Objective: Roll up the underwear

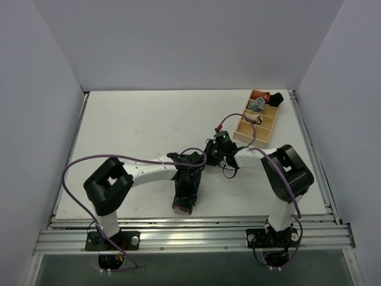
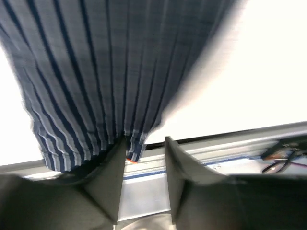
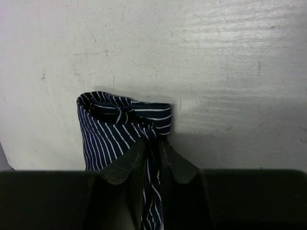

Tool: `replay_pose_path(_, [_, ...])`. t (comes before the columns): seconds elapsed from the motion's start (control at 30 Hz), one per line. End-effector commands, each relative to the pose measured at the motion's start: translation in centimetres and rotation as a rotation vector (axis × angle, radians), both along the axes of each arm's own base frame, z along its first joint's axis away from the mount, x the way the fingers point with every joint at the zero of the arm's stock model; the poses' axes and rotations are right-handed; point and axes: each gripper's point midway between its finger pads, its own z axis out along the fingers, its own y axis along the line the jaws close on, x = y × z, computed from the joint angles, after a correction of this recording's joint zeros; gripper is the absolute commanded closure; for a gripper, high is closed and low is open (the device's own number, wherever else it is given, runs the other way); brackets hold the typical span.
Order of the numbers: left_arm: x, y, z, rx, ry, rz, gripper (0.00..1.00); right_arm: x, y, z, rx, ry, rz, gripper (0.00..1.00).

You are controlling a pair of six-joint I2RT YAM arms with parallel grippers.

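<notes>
While the left hand [image 2: 145, 143] stands with its fingers [image 2: 113, 175] moderately apart, the metal rail [image 2: 144, 189] of the near edge showing through the gap, it clamps nothing. The striped cloth only hangs across its view and brushes the tip of one finger. Just under its fingers in the overhead view, the underwear [image 1: 185, 195] lies as a long dark strip on the worktop [image 1: 131, 125] between the two arms, its reddish waistband edge [image 1: 181, 209] turned toward the near rail. The right hand [image 3: 152, 146] is narrowed onto the far end of the garment: a band of navy pinstripe runs between its fingers, and beyond them the cloth is bunched into a loose first curl. Whether that curl rests on the worktop or is lifted just off it cannot be told. Well off to the right stands a wooden tray [image 1: 253, 134] holding small rolled garments [image 1: 259, 104]. The step in hand looks like the start of the roll, with most of the strip not yet wound. The next move probably calls for the right hand to turn the curl over along the strip. The left hand would need to steady the free waistband end so the cloth stays straight and the curl does not slacken.
</notes>
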Motion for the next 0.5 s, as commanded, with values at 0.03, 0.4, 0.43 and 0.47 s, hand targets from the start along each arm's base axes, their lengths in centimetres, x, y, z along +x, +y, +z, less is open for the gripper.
replay_pose_path(0.03, [2.5, -2.6, 5.1, -0.134, -0.141, -0.044, 0.50, 0.5, -0.9, 2.5, -0.030, -0.053, -0.010, 0.84])
replay_pose_path(0.4, [4.7, 3.3, 9.1, -0.234, -0.201, 0.075, 0.56, -2.0, -1.7, 6.9, 0.023, -0.065, -0.016, 0.67])
replay_pose_path(0.43, [4.6, 3.8, 8.1, -0.239, -0.200, 0.084, 0.62, -2.4, -1.2, 7.7, 0.061, -0.085, 0.000, 0.67])
replay_pose_path(0.47, [4.4, 3.7, 7.8, -0.258, -0.193, 0.088, 0.73, -2.6, -0.7, 8.1, 0.083, -0.093, 0.010, 0.70])
